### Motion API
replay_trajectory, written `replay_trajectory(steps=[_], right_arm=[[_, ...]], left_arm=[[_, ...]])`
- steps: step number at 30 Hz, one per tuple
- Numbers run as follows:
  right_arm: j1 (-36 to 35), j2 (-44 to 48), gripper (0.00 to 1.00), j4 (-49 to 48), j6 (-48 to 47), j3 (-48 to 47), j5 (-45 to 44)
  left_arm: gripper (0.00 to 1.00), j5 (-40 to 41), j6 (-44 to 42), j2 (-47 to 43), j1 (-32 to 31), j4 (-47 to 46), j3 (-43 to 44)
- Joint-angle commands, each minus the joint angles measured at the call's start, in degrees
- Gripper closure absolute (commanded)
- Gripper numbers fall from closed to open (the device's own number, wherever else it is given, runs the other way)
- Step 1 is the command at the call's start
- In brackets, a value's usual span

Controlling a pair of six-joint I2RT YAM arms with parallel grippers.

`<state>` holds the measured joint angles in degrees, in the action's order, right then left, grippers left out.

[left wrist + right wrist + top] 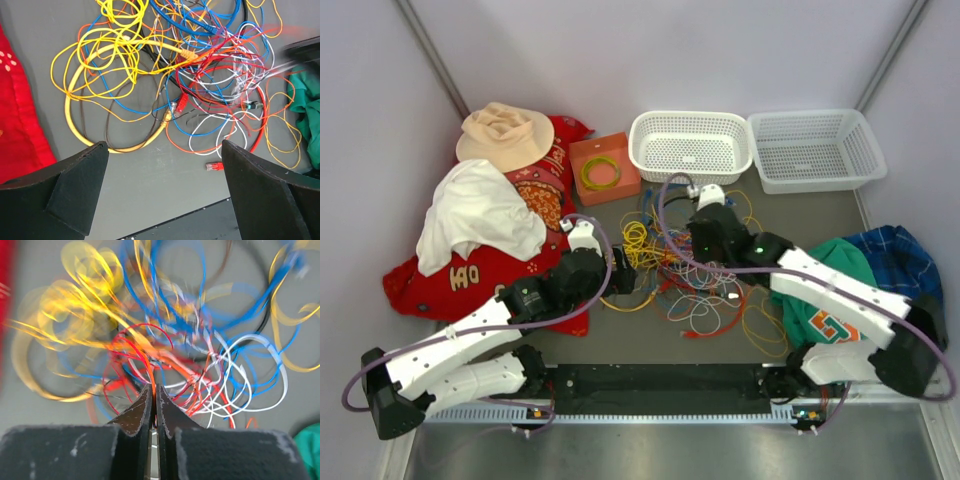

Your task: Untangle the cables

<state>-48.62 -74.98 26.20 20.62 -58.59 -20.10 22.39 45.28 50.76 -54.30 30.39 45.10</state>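
Right gripper clamped tight, red-orange strand apparently pinched at its tips. Cables heap mid-table right below it, sprawling left-right between both arms. Left gripper spread wide, empty, beside the heap's yellow end.

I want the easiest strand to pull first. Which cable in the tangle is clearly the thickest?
The pale yellow cable forming the big loop at the pile's left edge in the left wrist view; most other cables are much thinner.
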Motion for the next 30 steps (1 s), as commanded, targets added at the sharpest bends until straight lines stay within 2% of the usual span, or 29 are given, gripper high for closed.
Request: replay_trajectory(steps=[1, 3, 7, 13, 18, 21, 25, 30], right_arm=[[0.19, 13.79, 1.0, 3.84, 0.38, -8.03, -1.7], [0.19, 18.27, 1.0, 6.14, 0.21, -10.65, -1.88], [0.19, 21.54, 1.0, 13.08, 1.26, -15.85, -1.0], [0.19, 25.23, 1.0, 17.83, 3.55, -17.97, 0.67], [0.28, 25.76, 1.0, 18.81, 5.13, -16.74, 1.99], [0.19, 25.76, 1.0, 18.02, 6.01, -16.47, 2.87], [0.28, 25.15, 1.0, 17.22, 6.89, -17.0, 3.92], [0.19, 24.18, 1.0, 16.43, 7.76, -17.09, 4.98]], left_arm=[[0.01, 2.65, -3.0, -0.4, 0.25, -2.78, 3.41], [0.01, 3.01, -4.75, 0.13, 0.25, -4.1, 4.29], [0.01, 2.75, -7.66, 0.83, 0.25, -10.78, 3.77], [0.01, 1.78, -11.87, 0.74, 0.25, -27.03, 1.48], [0.01, -8.22, -17.14, 2.05, 0.25, -44.06, -1.07], [0.01, -15.85, -19.08, 5.56, 0.25, -49.36, -1.33], [0.03, -30.19, -17.51, 11.36, 0.16, -57.0, -0.1], [0.05, -35.4, -13.55, 17.7, -1.42, -64.4, -0.37]])
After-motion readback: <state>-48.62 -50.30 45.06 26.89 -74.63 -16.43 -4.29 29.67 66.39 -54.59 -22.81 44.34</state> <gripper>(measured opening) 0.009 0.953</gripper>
